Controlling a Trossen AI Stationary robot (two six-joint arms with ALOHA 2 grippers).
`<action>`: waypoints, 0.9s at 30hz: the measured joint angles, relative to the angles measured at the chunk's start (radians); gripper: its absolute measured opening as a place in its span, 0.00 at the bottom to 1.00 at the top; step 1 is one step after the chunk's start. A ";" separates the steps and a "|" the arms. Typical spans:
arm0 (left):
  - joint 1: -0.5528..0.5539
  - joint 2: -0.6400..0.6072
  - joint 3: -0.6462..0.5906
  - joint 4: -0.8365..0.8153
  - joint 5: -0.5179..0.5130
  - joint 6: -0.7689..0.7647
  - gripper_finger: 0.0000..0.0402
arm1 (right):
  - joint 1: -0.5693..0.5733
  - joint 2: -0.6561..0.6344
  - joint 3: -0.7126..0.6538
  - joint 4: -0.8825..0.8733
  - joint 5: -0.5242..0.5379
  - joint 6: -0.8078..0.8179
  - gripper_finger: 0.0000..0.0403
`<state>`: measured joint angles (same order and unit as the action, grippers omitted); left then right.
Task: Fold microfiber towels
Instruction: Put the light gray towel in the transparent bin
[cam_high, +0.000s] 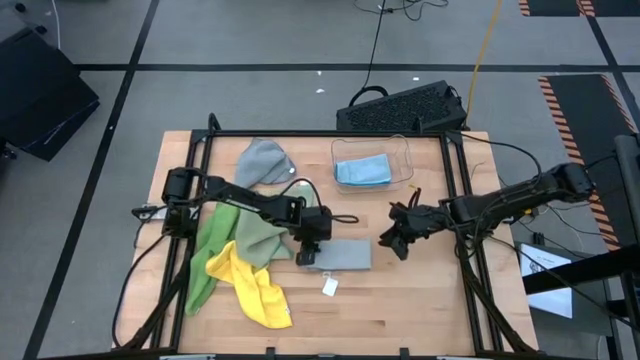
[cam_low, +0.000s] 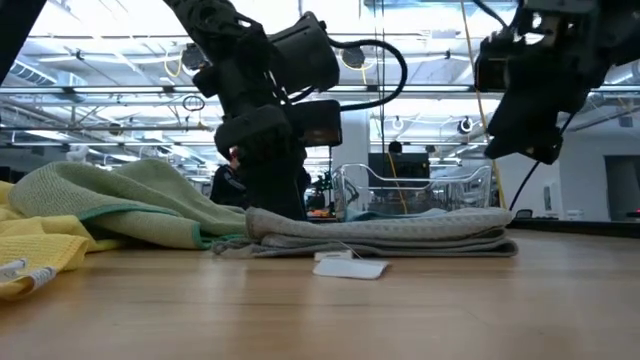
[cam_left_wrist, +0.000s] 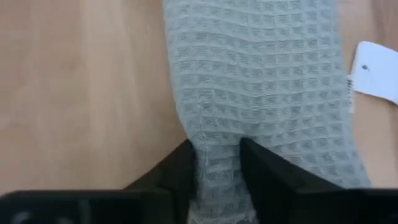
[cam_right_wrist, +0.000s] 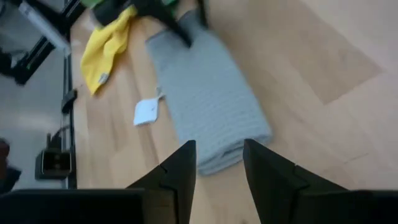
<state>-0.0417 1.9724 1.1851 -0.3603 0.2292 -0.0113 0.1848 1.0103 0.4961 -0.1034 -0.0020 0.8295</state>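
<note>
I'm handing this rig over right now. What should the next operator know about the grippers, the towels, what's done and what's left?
Left gripper: jaws around one end of the folded grey towel, mid-table.
Right gripper: lifted clear of the towel's other end, holding nothing.
Done: light blue towel in the clear bin.
Left: second grey towel, sage green, bright green and yellow lie unfolded on the left.

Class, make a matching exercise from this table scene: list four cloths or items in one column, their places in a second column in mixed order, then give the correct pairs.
Things
1. light blue towel
2. folded grey towel
3. yellow towel
4. white tag

Places
A. on bare wood beside the folded towel
B. inside the clear bin
C. at the pile's front edge
D. between the left gripper's fingers

Pairs: 1-B, 2-D, 3-C, 4-A
</note>
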 joint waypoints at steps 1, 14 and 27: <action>-0.002 0.000 0.000 0.000 -0.002 -0.001 0.27 | -0.013 0.000 0.000 0.002 -0.002 0.013 0.32; -0.030 -0.038 0.024 -0.020 -0.262 0.048 0.05 | -0.123 0.136 0.000 0.125 -0.056 -0.017 0.61; -0.111 -0.041 0.064 -0.018 -0.434 0.134 0.04 | -0.168 0.319 0.000 0.266 -0.064 -0.274 0.70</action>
<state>-0.1525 1.9312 1.2491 -0.3782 -0.2046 0.1231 0.0165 1.3298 0.4957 0.1628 -0.0660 0.5556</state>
